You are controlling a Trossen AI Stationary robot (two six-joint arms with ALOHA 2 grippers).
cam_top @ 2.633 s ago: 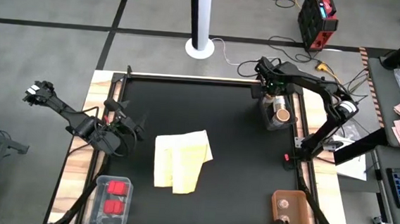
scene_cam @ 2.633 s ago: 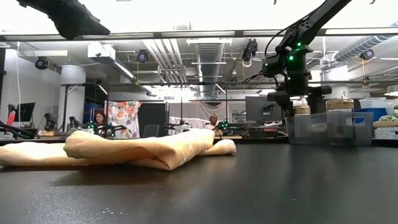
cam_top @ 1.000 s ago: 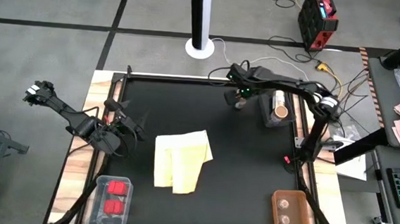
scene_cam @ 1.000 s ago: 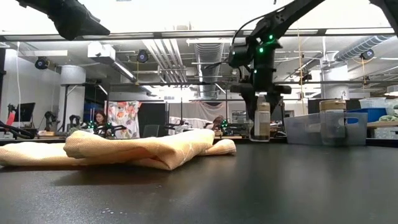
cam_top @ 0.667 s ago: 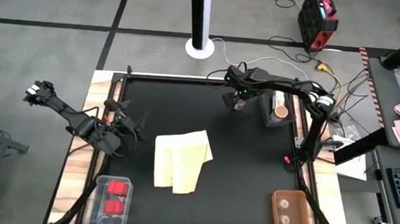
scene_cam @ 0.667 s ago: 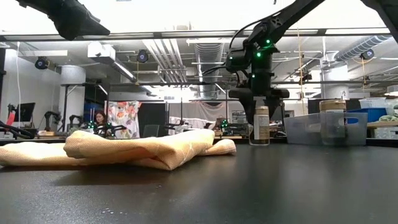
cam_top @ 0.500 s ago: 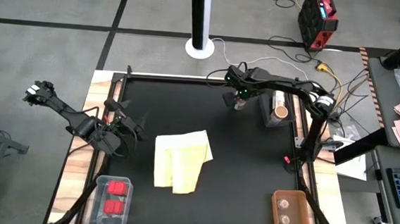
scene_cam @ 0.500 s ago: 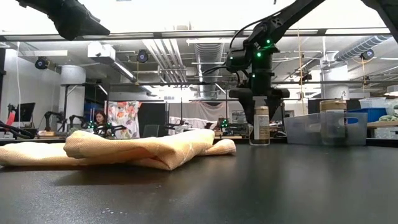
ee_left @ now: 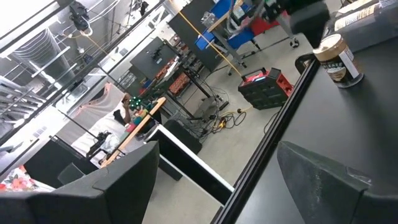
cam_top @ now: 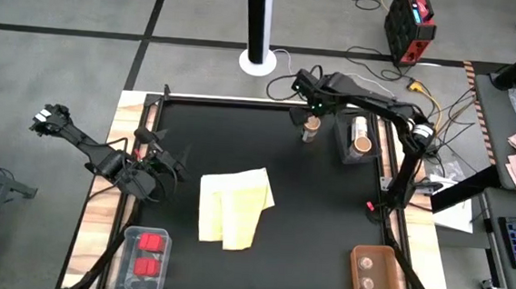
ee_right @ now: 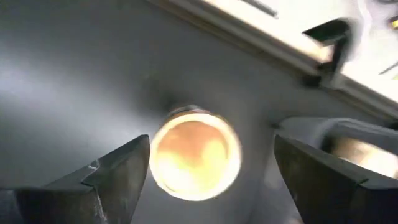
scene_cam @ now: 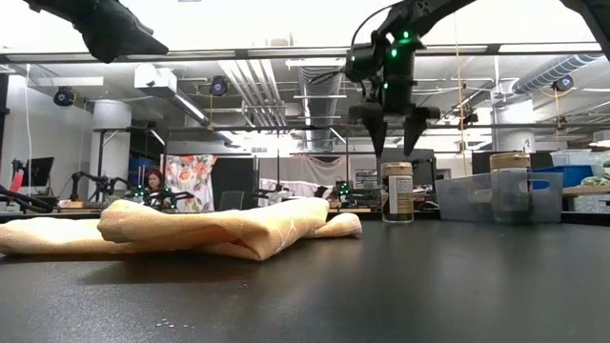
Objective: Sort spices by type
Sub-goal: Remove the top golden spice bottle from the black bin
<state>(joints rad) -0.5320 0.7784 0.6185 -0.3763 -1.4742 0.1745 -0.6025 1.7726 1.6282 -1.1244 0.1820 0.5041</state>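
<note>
A spice jar with a tan-brown top (scene_cam: 396, 192) stands upright on the black mat (cam_top: 325, 222), just left of a clear bin (cam_top: 356, 142). My right gripper (scene_cam: 391, 143) hangs open straight above it, fingers pointing down, clear of the lid (ee_right: 196, 152). A second tan-topped jar (cam_top: 363, 145) sits in the clear bin. Red blocky spices (cam_top: 147, 253) lie in a clear tub at the near left. Two pale round ones (cam_top: 369, 272) lie in a brown tray. My left gripper (cam_top: 170, 166) waits open at the mat's left edge.
A folded yellow cloth (cam_top: 234, 207) lies in the middle of the mat, between the two arms. The clear bin (scene_cam: 500, 195) stands at the far right. The brown tray (cam_top: 360, 254) is at the near right corner. The mat is bare between the cloth and the jar.
My right gripper has set the tan-topped jar down on the mat left of the clear bin, opened and let it go. It has then risen straight up, clear of the lid. The jar stays standing upright where it was put.
</note>
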